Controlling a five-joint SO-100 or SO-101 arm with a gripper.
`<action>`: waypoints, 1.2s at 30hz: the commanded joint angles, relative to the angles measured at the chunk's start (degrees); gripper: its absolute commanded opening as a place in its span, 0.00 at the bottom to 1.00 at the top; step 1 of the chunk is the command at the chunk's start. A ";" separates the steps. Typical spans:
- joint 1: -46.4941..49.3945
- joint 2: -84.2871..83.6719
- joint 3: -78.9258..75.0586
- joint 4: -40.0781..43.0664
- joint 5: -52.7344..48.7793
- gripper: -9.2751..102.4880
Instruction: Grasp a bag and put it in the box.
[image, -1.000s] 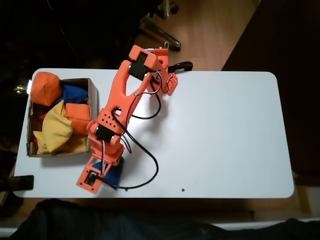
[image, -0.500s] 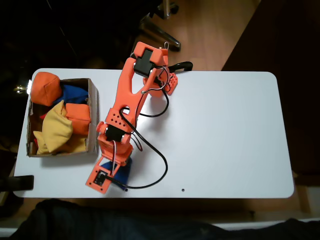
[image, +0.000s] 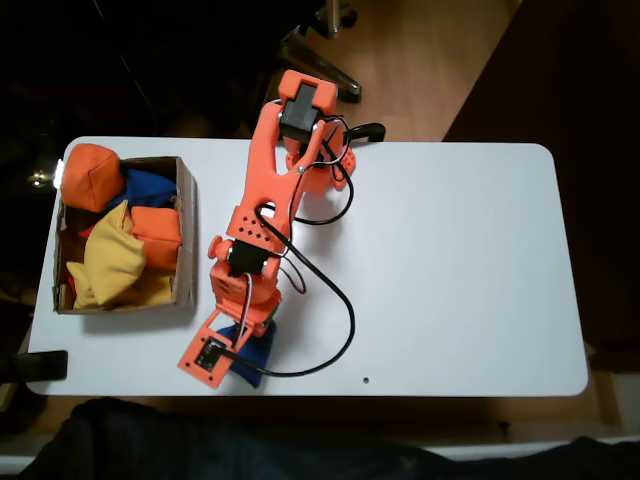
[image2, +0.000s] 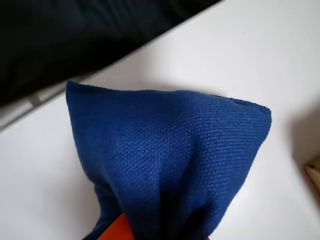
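White table (image: 450, 270): a smooth, matte rectangular top with rounded corners, seen from above in the fixed view.

Orange arm (image: 262, 215): glossy moulded plastic links with black motor blocks and looping black cables, reaching from its base at the far edge of the table toward the near edge.

Box (image: 186, 235): shallow, rectangular, thin-walled brown cardboard, standing at the left end of the table in the fixed view. It is heaped with soft fabric beanbags: a yellow beanbag (image: 112, 262) near the middle, an orange beanbag (image: 93, 176) bulging over the far left corner, a second orange one against the right wall, and a patch of blue cloth between them.

Bag (image2: 170, 160): royal-blue woven fabric with a fine, regular weave, pillow-like, its pointed corners spread wide. In the fixed view it lies at the near edge of the table, just right of the box and outside it, partly covered by the wrist. In the wrist view its lower end narrows into gathered folds.

Hand (image: 243, 347): closed on the bag's pinched end; an orange finger (image2: 116, 231) shows at the bottom edge of the wrist view, touching the cloth.
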 joint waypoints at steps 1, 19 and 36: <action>-1.14 6.68 0.18 -1.32 1.67 0.08; -3.52 18.19 4.83 -1.41 9.84 0.08; -2.99 28.39 8.35 -0.18 14.85 0.08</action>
